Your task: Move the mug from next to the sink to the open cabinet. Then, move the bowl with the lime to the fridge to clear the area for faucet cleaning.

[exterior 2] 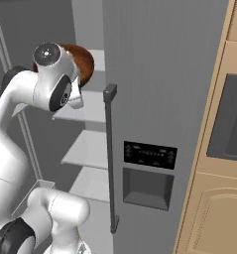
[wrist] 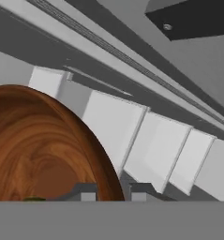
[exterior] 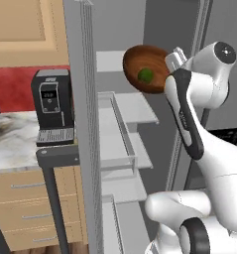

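The arm reaches up into the open fridge [exterior: 154, 34]. The bowl [exterior: 146, 68] is held in the air at the end of the arm, level with the upper shelves [exterior: 135, 106] and touching none of them. In the left base view it is tilted steeply, its hollow turned toward the camera. The lime [exterior: 146, 75] sits inside the bowl, against the lower part of the hollow.

The fingers [wrist: 89, 192] are narrow and clamp the bowl's rim: in the hand view one dark tip lies on the inner side of the wooden wall, the other just outside it. The gripper [wrist: 112, 193] itself is at the bowl's right edge in the left base view, largely masked by the white wrist.

In the right base view the bowl [exterior 2: 83, 62] shows as a brown arc behind the arm's upper joint, left of the closed fridge door with its long vertical handle [exterior 2: 110, 158] and dark dispenser panel [exterior 2: 149, 155].

Behind the bowl in the hand view lie pale shelf panels [wrist: 155, 150] of the fridge interior.

The open fridge door [exterior: 83, 124] stands edge-on in the left base view, its clear door shelves [exterior: 122, 144] facing the interior. Left of it, a black coffee machine [exterior: 53, 106] stands on the marble table [exterior: 16, 146], above tan drawers [exterior: 35, 203].
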Available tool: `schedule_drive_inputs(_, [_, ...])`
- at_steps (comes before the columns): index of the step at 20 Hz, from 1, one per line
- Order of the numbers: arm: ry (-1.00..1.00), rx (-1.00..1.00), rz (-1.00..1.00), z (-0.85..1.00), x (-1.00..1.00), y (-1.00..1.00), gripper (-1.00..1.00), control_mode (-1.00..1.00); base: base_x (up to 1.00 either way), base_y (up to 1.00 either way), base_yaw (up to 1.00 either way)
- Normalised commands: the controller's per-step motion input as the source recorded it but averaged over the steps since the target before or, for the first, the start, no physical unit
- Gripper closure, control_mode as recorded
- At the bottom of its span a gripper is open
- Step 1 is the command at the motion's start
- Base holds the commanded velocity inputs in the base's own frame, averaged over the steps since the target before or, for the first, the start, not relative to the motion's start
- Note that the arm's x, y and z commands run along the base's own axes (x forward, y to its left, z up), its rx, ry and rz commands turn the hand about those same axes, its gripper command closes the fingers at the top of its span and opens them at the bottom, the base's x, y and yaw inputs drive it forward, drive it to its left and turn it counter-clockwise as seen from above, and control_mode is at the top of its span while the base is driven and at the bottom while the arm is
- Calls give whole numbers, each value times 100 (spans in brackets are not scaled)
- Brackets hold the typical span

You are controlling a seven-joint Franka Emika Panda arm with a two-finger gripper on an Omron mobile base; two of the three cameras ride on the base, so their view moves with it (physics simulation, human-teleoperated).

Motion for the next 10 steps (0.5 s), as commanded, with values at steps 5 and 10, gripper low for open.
schedule_drive_inputs(5, [5, 8, -29, 29, 37, 45, 100, -100, 0, 0, 0])
schedule_drive_inputs(10, [5, 3, -8, 21, 14, 7, 100, -100, 0, 0, 0])
